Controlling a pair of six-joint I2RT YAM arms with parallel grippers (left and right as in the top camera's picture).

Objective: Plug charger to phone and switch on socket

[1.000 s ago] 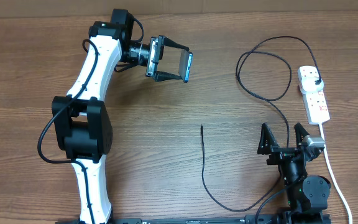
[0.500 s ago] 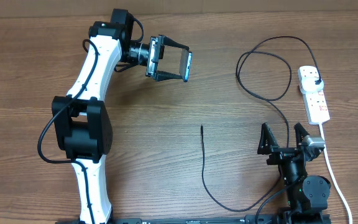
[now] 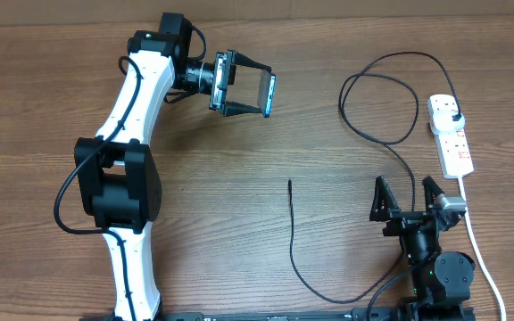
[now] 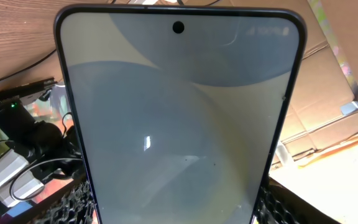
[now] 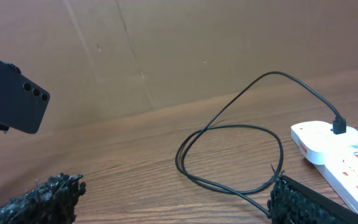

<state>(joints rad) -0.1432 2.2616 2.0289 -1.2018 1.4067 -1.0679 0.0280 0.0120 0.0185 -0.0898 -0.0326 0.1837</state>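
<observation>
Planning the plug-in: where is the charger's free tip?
Overhead view: the charger tip lies mid-table, below the phone in the left gripper, left of the open right gripper.

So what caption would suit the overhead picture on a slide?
Left gripper holds the phone aloft; right gripper sits open by the charger, already plugged into the socket.

The light is bright and even from above; the left arm (image 3: 128, 98) throws only a soft shadow on the table (image 3: 239, 267). The phone (image 4: 179, 137) screen carries a small white glint and pale reflections.
</observation>
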